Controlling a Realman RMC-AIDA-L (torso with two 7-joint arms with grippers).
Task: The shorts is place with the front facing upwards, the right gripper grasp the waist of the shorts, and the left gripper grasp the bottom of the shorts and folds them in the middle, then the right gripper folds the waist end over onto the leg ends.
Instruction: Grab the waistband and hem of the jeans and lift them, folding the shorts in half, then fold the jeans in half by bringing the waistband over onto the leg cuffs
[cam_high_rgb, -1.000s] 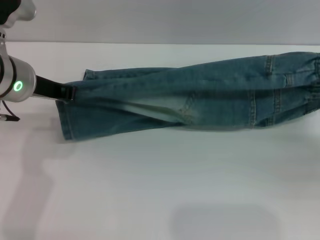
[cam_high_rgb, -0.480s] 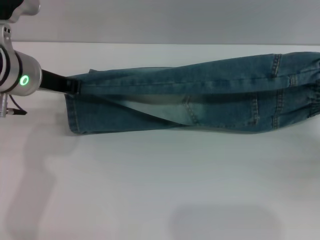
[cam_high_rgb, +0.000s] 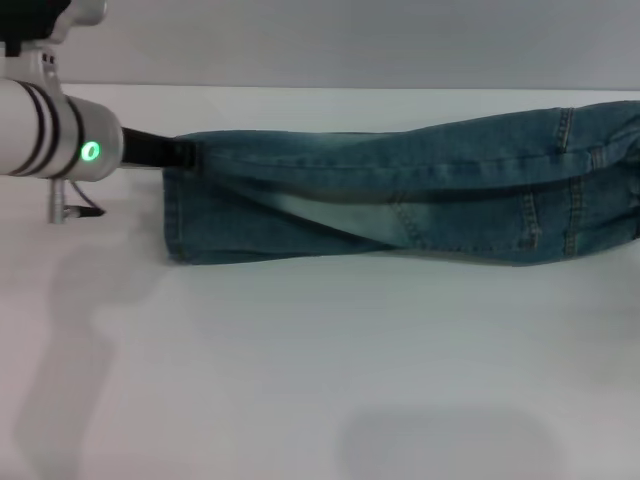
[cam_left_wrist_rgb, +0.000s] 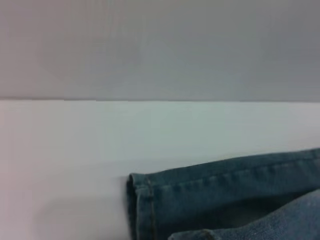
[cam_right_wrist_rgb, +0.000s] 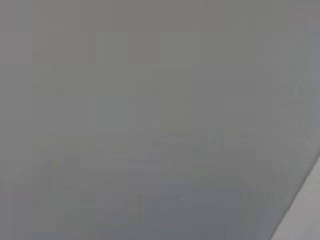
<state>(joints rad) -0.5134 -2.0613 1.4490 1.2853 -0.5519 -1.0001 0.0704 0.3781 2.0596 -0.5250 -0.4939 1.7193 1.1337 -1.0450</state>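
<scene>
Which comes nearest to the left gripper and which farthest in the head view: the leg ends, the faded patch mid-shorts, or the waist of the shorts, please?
From the left gripper:
1. The leg ends, at the gripper, on the robot's left.
2. The faded patch, mid-shorts.
3. The waist of the shorts, at the right edge of the view.

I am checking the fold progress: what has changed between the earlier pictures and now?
The left gripper, holding the bottom of the shorts, has carried that end toward the robot's right, and the whole shorts shifted with it. Its hold is unchanged, and the shorts stay folded lengthwise on the table.
</scene>
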